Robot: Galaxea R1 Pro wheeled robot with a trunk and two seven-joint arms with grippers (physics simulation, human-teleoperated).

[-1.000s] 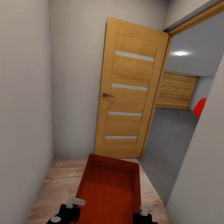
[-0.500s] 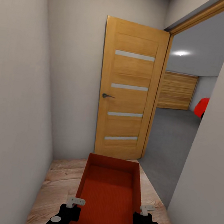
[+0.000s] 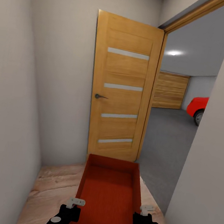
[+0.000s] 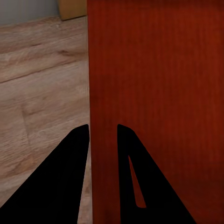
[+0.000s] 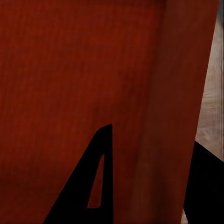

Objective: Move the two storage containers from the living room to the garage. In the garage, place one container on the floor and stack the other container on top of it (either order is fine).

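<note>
At open doorway | both grippers — left, right — clamp container rims

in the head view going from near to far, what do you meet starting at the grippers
left gripper and right gripper → storage container → wood-plank flooring → open door → dark grey floor → red car → wood-panelled door

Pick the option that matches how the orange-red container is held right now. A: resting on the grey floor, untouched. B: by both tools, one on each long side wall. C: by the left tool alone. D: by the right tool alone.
B: the left tool and right tool each pinch a side wall of the container, above the wood-plank flooring.
</note>
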